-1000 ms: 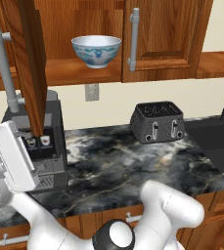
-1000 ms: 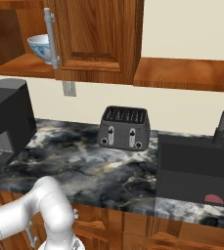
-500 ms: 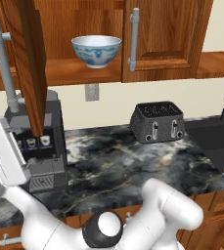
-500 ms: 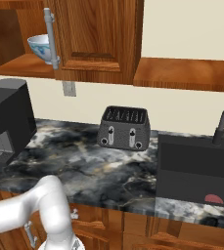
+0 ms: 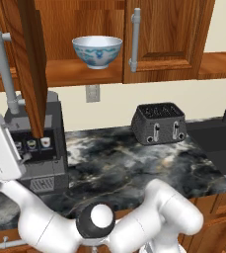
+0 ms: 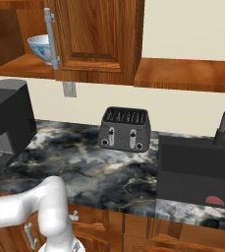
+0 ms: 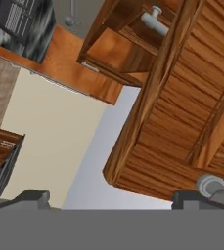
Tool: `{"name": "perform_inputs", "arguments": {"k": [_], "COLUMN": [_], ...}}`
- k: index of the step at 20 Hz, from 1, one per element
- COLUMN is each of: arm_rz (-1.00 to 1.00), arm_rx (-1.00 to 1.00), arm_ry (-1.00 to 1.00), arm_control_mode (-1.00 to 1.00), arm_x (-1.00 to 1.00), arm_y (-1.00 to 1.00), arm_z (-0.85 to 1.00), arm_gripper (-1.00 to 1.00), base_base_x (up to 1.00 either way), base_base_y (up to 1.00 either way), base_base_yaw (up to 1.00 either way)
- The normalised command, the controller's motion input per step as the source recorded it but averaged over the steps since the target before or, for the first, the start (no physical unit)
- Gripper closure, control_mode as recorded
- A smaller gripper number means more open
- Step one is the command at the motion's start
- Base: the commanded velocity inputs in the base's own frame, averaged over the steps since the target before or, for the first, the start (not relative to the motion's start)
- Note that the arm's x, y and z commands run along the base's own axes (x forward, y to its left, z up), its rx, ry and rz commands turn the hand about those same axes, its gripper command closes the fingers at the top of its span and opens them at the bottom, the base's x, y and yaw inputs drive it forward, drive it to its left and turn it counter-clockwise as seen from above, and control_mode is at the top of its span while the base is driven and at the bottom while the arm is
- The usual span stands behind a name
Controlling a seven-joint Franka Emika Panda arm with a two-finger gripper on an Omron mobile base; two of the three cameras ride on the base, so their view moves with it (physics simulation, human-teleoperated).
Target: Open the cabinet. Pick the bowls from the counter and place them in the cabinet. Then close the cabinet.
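The cabinet (image 5: 169, 34) has its left door (image 5: 33, 59) swung out towards me and its right door closed. A white bowl with a blue pattern (image 5: 97, 51) stands on the cabinet's bottom shelf, and the same bowl (image 6: 39, 47) shows behind the closed door's handle in the right base view. The dark marble counter (image 5: 114, 168) runs below. My gripper (image 7: 113, 200) is open, with nothing between its fingers. It looks up at the underside of the open door (image 7: 182, 107), whose grey bar handle (image 7: 212, 184) sits just by the right fingertip. My white hand is at the left edge of the left base view.
A black coffee machine (image 5: 35, 148) stands on the counter under the open door. A dark toaster (image 5: 159, 123) is at mid-counter and a black sink (image 6: 192, 167) with a faucet is at the right. Drawers with grey handles run below the counter.
The hand has drifted slightly left and the elbow has swung left and a little up. The gripper stays open; the bowl and doors have not moved.
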Motion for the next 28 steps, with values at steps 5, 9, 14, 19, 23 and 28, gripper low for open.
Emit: {"name": "perform_inputs", "arguments": {"k": [5, 9, 14, 19, 23, 28], "arm_rz": [0.00, 0.00, 0.00, -0.03, -0.09, -0.10], "arm_rx": [0.02, 0.02, 0.02, 0.01, 0.01, 0.00], "arm_ry": [0.00, 0.00, 0.00, 0.00, 0.00, 0.04], "arm_control_mode": [-1.00, -1.00, -1.00, -1.00, -1.00, -1.00], "arm_x": [0.26, 0.27, 0.23, 0.04, 0.01, 0.00], "arm_y": [0.16, 0.13, 0.03, -0.14, -0.39, -0.58], "arm_z": [-0.03, 0.00, 0.00, 0.06, 0.39, 0.36], "arm_gripper": [-1.00, -1.00, -1.00, -1.00, -1.00, -1.00], "base_base_x": [0.00, 0.00, 0.00, 0.00, 0.00, 0.00], "base_base_y": [0.00, 0.00, 0.00, 0.00, 0.00, 0.00], "base_base_yaw": [0.00, 0.00, 0.00, 0.00, 0.00, 0.00]}}
